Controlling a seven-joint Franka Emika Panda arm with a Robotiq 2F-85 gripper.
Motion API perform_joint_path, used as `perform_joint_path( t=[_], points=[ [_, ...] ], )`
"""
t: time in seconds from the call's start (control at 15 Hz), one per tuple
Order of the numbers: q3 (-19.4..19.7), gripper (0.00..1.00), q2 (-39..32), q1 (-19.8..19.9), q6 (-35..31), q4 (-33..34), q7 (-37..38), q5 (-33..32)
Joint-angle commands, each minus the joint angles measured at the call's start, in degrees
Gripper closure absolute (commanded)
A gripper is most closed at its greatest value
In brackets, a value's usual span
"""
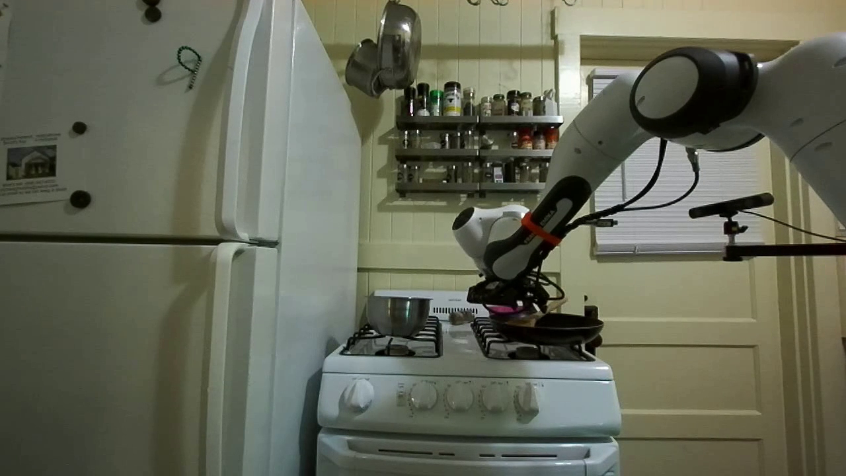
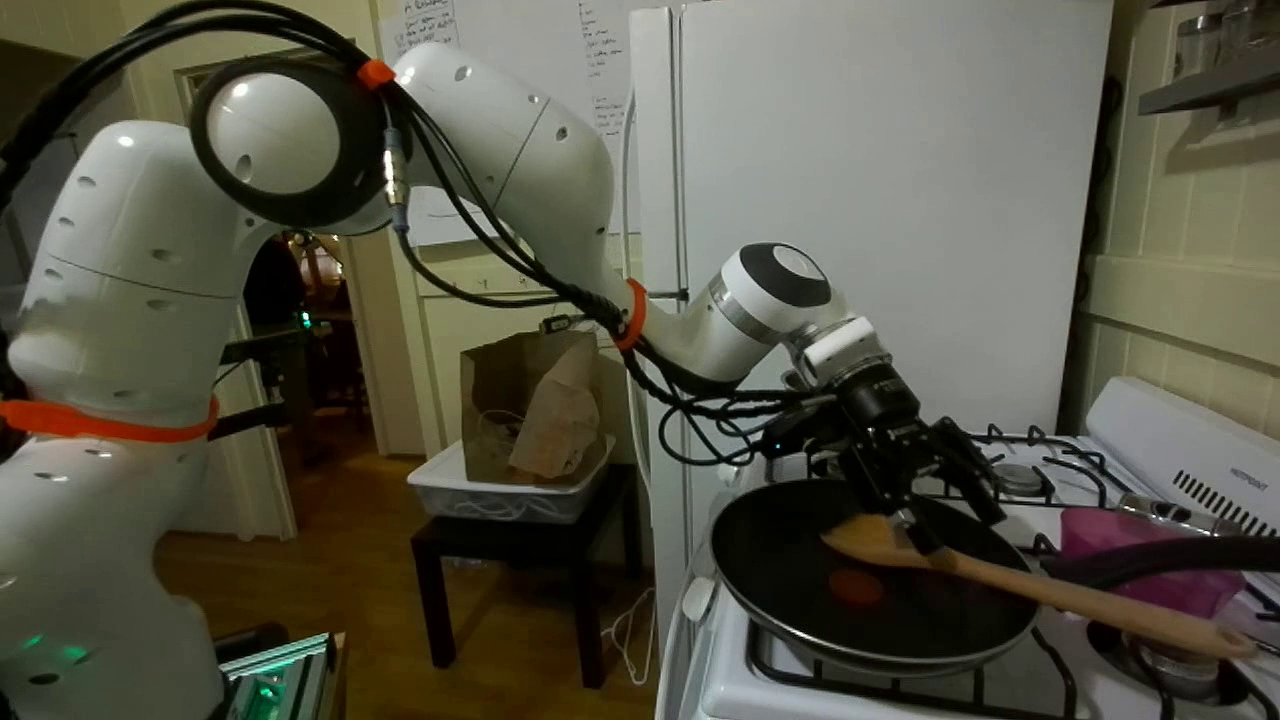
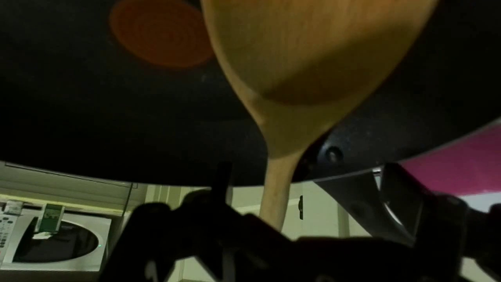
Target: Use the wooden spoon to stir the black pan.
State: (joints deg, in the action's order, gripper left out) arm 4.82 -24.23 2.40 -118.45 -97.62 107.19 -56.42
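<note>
Claw (image 2: 960,528) was spread; spoon (image 2: 1040,587) ran btwn or just under its jaws, I couldn't tell wh.; pan (image 2: 790,590) sat below, w/ spoon's head in it.

Cream wall (image 1: 456,228) — wooden floor (image 2: 350,570) — white blinds (image 1: 651,231)

Beneath the fingers (image 2: 970,478), the frying pan (image 2: 785,570) sat on the stove (image 1: 466,367), the head of the wooden spoon (image 2: 1040,587) in it. In an exterior view, the spoon's handle crossed the rim to the fingers' right, and a container (image 2: 1090,535) stood right of them. In an exterior view, the pot (image 1: 398,317) stood on the stove left of them, the refrigerator (image 1: 132,330) farther left.
</note>
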Motion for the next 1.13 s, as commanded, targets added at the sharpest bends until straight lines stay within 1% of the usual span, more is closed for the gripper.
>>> perform_joint_path(
  t=[0.0, 0.07, 0.2, 0.27, 0.33, 0.53, 0.73, 0.8, 0.87, 0.93, 1.07],
  points=[
    [-0.84, 0.00, 10.32, 1.12, -6.42, -5.13, -5.84, 3.98],
    [-0.85, 0.00, 13.03, 1.36, -8.74, -5.82, -8.51, 4.79],
    [-0.64, 0.00, 17.72, 1.80, -12.38, -6.07, -16.32, 7.10],
    [-0.59, 0.00, 20.29, 2.11, -13.99, -6.19, -20.80, 9.45],
    [-1.12, 0.00, 22.79, 2.86, -15.13, -6.19, -25.54, 12.49],
    [-0.36, 0.00, 29.46, 2.44, -16.18, -5.32, -39.82, 24.43],
    [0.76, 0.00, 31.58, 2.04, -17.68, -2.78, -53.79, 36.24],
    [-0.86, 0.00, 30.37, 3.19, -15.30, -1.99, -47.18, 30.53],
    [-0.82, 0.00, 31.38, 3.35, -15.38, -1.78, -50.53, 33.19],
    [-0.78, 0.00, 31.90, 3.44, -15.40, -1.77, -52.03, 34.32],
    [-0.70, 0.00, 31.78, 3.43, -15.69, -1.80, -52.71, 34.74]
  ],
)
